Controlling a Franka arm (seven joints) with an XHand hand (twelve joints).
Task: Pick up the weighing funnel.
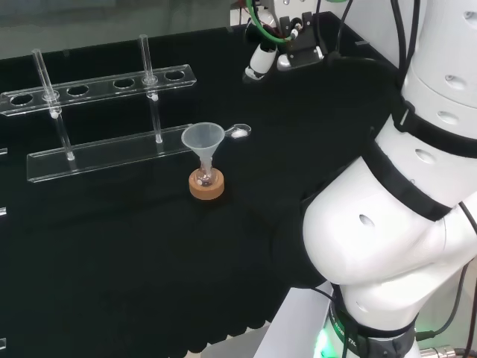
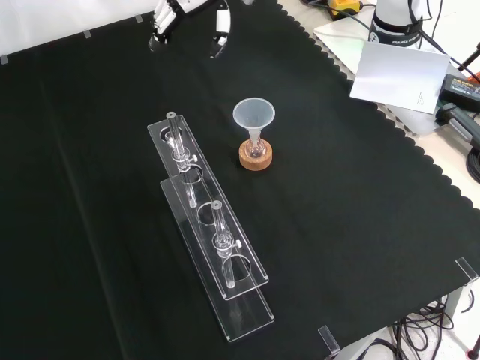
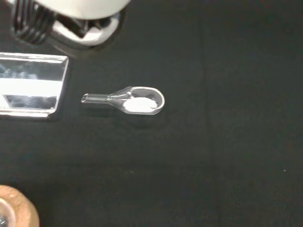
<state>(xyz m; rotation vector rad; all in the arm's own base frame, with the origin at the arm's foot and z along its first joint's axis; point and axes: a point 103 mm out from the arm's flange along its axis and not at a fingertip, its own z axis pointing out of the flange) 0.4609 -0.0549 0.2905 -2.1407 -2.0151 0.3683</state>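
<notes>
The small clear scoop-shaped weighing funnel [image 3: 130, 100] lies flat on the black cloth [image 1: 112, 246]. Its short tubular stem points toward the end of the clear plastic test-tube rack [image 3: 31, 85] just beside it, and a little heap of white powder [image 3: 139, 105] sits in its shallow oval bowl. In the head view the weighing funnel rests just right of the rim of the big translucent cone-shaped funnel [image 1: 200, 140]. That funnel's stem stands in a small glass flask [image 1: 206, 177] on a round cork ring [image 1: 206, 189]. The black and white hand [image 1: 262, 61] hangs above the cloth, farther off and to the right, well apart from the weighing funnel. In the front view its fingers [image 2: 161, 26] and thumb [image 2: 220, 34] droop relaxed and spread, holding nothing. Two slim glass tubes [image 1: 147, 63] stand upright in the rack.
</notes>
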